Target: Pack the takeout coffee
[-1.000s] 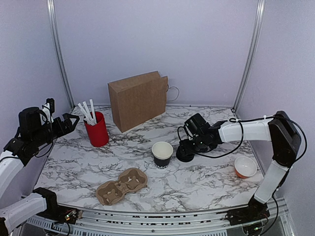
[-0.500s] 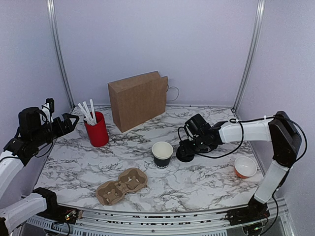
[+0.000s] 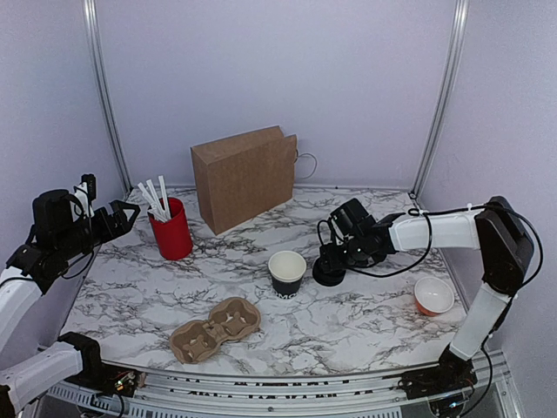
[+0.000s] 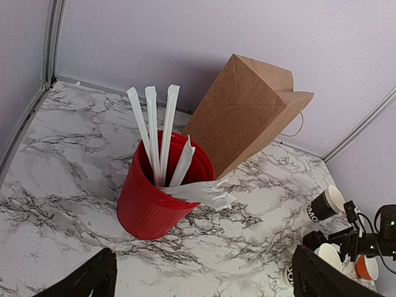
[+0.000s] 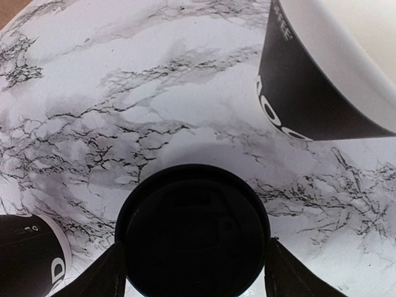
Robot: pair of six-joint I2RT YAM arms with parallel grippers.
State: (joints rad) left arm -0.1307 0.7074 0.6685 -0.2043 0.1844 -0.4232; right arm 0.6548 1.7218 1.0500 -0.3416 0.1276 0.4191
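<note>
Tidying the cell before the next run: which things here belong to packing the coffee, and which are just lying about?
Job: open black coffee cup, loose black lid; probably brown paper bag and cardboard cup carrier.
Lying about: red cup of white sticks, orange bowl.

On the tabletop (image 3: 383, 322), a bag (image 3: 244, 177) stands at upper centre, with a cup of sticks (image 3: 171, 229) to its lower left. At centre, an open cup (image 3: 287, 272) sits just left of the black lid (image 3: 327, 271). A carrier (image 3: 216, 329) lies at lower left and a bowl (image 3: 433, 296) at far right.
</note>
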